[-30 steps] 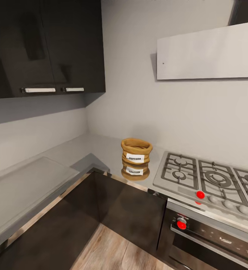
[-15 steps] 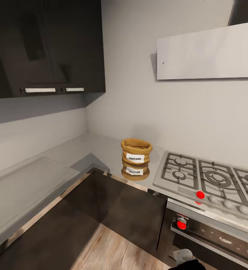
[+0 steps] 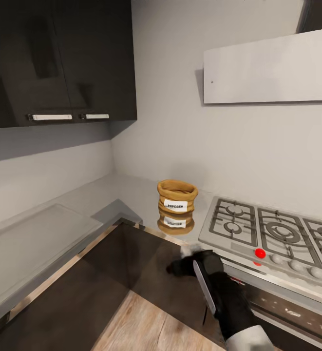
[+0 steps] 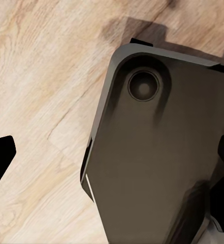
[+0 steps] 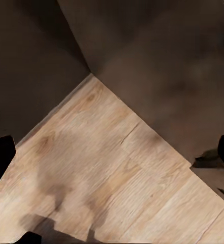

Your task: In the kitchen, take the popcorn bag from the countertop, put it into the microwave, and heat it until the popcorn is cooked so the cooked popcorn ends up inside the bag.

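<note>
Risen since earlier, the right claw [image 3: 187, 258], fingers spread, sits below and apart from the popcorn bag [image 3: 177, 196] on the grey corner tabletop [image 3: 107, 195] beside the hob [image 3: 268, 234].

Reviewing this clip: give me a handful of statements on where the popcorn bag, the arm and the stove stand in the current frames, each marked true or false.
1. The popcorn bag stands upright on the countertop. True.
2. The right end effector already clamps the bag's rim. False: it is below and in front of the bag, apart from it, at the dark cabinet fronts.
3. The bag sits to the left of the gas hob in the head view. True.
4. The bag lies tipped over on a burner grate. False: it is upright on the bare steel, off the hob.
5. The hob has a red knob on its front edge. True.
</note>
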Motion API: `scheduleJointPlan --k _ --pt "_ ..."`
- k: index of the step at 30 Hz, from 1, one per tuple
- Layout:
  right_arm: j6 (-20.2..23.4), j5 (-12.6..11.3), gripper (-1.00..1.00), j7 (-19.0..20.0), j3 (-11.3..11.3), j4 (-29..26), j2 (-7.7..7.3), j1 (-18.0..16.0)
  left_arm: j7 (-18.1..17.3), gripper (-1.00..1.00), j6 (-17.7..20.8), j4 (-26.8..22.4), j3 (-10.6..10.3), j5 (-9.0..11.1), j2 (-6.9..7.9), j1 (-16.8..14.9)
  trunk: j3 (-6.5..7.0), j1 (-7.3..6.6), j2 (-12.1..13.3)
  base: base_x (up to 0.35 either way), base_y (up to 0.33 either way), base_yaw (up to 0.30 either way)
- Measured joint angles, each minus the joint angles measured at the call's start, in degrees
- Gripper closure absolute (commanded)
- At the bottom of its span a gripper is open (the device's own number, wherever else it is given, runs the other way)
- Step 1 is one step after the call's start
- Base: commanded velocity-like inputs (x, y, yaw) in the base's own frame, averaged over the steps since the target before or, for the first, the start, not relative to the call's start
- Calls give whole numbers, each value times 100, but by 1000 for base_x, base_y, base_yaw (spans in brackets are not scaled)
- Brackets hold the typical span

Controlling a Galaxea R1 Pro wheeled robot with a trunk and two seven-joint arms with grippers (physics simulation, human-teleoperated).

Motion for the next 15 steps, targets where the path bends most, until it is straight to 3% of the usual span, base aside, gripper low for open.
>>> scheduleJointPlan --k 3,9,15 --pt "0 -4 -100 26 1 -53 0 -511 0 -100 0 0 0 0 1 -1 0 0 0 0 0 0" --pt "0 -16 -100 9 -26 17 0 -1884 0 -100 0 0 6 0 1 0 1 0 0 0 0 0" --pt "0 38 -100 -212 -94 251 0 -2774 -4 -100 0 0 6 -9 -2 0 0 0 0 0 0 0"
